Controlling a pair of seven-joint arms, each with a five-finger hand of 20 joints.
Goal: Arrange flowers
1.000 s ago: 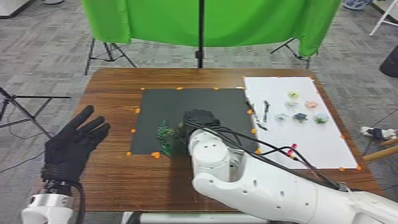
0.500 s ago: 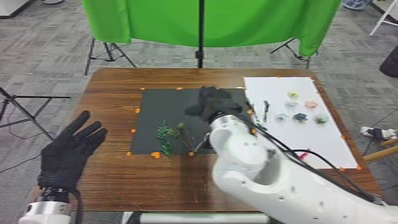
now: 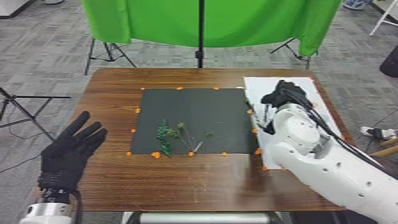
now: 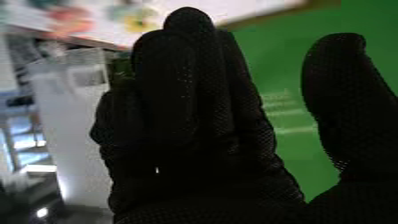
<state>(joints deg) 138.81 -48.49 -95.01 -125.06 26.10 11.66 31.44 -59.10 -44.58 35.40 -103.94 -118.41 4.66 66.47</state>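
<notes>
Left hand [image 3: 69, 157], one, black glove: open, fingers straight and spread, at the bench's left edge in the head view. Right hand [image 3: 286, 95], one, black glove: above the white sheet [image 3: 255, 86]; the right wrist view gives its fingers straight and together, thumb set well apart, hand open.

Head view: bench [image 3: 191, 185], brown wood; black mat [image 3: 191, 106] beside the sheet, orange tape [image 3: 155, 155] along its edges. On the mat's nearer part, a leafy green sprig [image 3: 163, 136], lying lengthwise; just to its right, thin-stemmed sprigs [image 3: 185, 138], fanned, one with a pale stem end.

Right wrist view: pinkish-red bloom [image 4: 69, 21] and yellow bloom [image 4: 138, 21], near each other on the sheet beyond the fingertips; green cloth [image 4: 284, 95] behind the gap between fingers and thumb.

Condition: blooms blurred, petals indistinct; paler blooms [image 4: 44, 4] cut off at the frame. Much of the sheet hidden under the right hand and white arm [image 3: 306, 160]. Sprig tips too small to identify.
</notes>
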